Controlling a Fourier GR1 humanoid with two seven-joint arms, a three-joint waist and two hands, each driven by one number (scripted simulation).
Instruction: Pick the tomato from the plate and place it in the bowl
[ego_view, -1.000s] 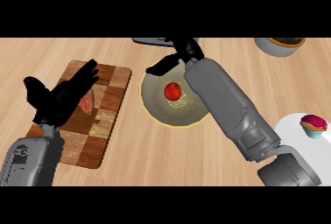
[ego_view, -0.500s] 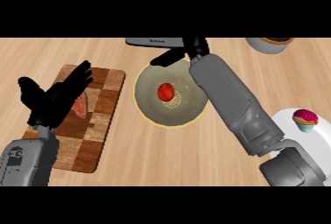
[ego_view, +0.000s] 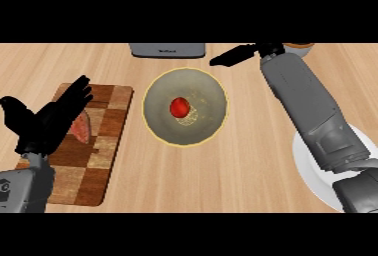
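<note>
A red tomato (ego_view: 179, 106) lies in the middle of a round beige bowl (ego_view: 158, 120) with a yellow rim, at the centre of the counter. My right hand (ego_view: 238, 54) is open beyond the bowl's far right edge, its fingers pointing left, clear of the tomato. Only a sliver of a plant pot shows at the top edge, just right of that hand and partly hidden by the wrist. At the left, my left hand (ego_view: 50, 119) rests open with its fingers up over a cutting board.
A checkered wooden cutting board (ego_view: 103, 150) at the left carries a reddish slice of meat (ego_view: 81, 130). A grey appliance (ego_view: 167, 50) stands at the far edge behind the bowl. Under my right forearm, part of a white plate (ego_view: 316, 172) shows at the right.
My right hand has swung right and farther back, from over the bowl's far rim to beyond its far right edge. The tomato has stayed in the bowl. The left hand has barely moved.
</note>
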